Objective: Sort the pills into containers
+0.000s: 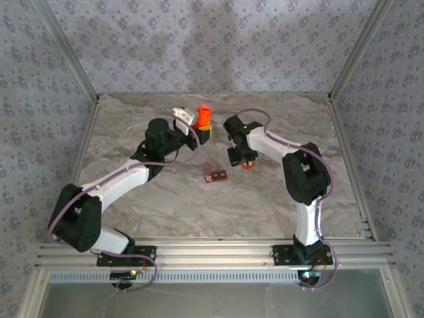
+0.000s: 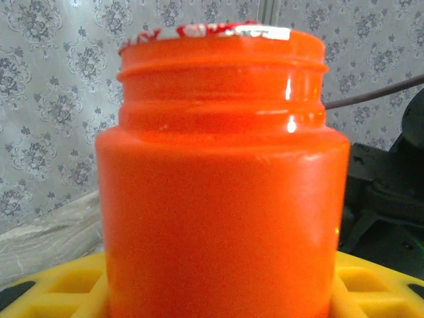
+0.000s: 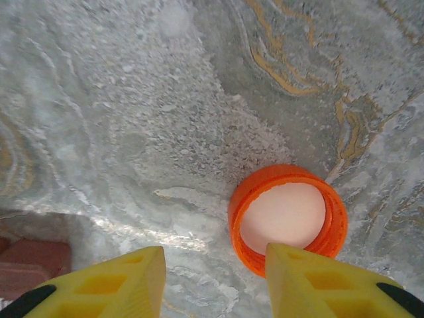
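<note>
Currently gripping the upright, uncapped orange pill bottle [image 2: 218, 199] in the left gripper [image 1: 204, 129], toward twelve o'clock on the table [image 1: 265, 212]. Hovering with right gripper [image 3: 215, 258] parted, empty, over the upturned orange cap [image 3: 285, 215]. At eight o'clock of that cap: reddish-brown strip of cells [image 1: 215, 175].

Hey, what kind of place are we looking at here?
Probably a lab robot test cell: left arm and right arm bolted to an aluminium rail, patterned backdrop walls, marbled tabletop.
</note>
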